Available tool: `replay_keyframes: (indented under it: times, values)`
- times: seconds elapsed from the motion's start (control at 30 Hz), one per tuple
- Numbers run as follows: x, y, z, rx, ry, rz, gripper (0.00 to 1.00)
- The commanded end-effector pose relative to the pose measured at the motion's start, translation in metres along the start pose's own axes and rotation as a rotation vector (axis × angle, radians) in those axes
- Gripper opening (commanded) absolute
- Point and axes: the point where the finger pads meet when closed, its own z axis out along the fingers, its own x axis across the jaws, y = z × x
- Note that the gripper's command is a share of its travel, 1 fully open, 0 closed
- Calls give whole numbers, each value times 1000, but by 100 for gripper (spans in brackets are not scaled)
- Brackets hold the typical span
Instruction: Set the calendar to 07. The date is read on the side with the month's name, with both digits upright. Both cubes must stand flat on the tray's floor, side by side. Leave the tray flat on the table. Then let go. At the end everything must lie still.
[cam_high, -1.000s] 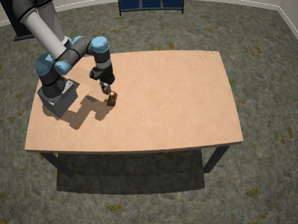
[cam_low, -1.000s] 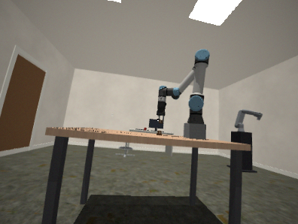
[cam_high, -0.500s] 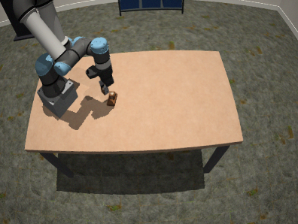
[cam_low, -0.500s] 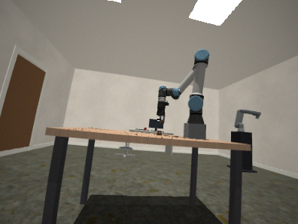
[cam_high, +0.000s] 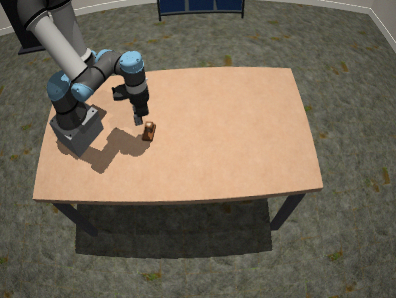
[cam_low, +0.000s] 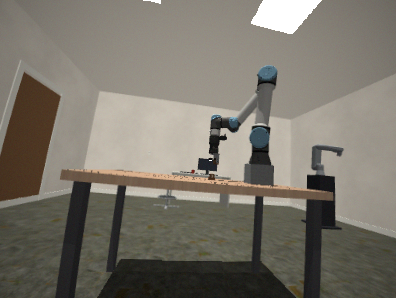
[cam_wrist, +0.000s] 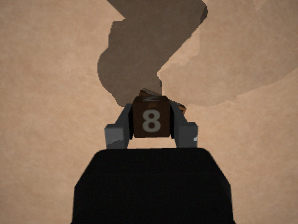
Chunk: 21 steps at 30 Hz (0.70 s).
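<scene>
1. tool (cam_wrist: 149, 134) is clamped on a brown cube (cam_wrist: 150, 121); the cube sits between the two grey fingers, one on each side, and its faces touch both.
2. wrist view: the cube face toward the cam reads "8", upright. a second numeral on the cube's top face is too foreshortened to read.
3. just behind the held cube in the wrist view, a bit of another brown piece (cam_wrist: 145, 93) pokes out; can't tell what it is from there.
4. top view: the tool (cam_high: 138, 119) hangs under the arm's wrist, w/ the calendar tray (cam_high: 149, 132) just beside it on the bench (cam_high: 225, 130), on the side away from the arm's base (cam_high: 77, 131).
5. the tray is near the base and well apart from the bench's far right edge. too small to tell what's in the tray or what it reads.
6. exterior view: the tool (cam_low: 214, 159) points straight down above the bench (cam_low: 150, 177), w/ the tray (cam_low: 212, 176) as a small brown lump below it. the cube looks lifted off the bench top, but the gap is hard to judge.
7. arm shadow falls across the bench btw the base and the tray.
</scene>
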Motion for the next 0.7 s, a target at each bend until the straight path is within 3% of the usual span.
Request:
replay_keyframes:
  times: [0.0, 0.13, 0.67]
  values:
    - [2, 0, 0, -1, -1, 174, 60]
    - [2, 0, 0, -1, -1, 225, 60]
    - [6, 2, 0, -1, 0, 733, 60]
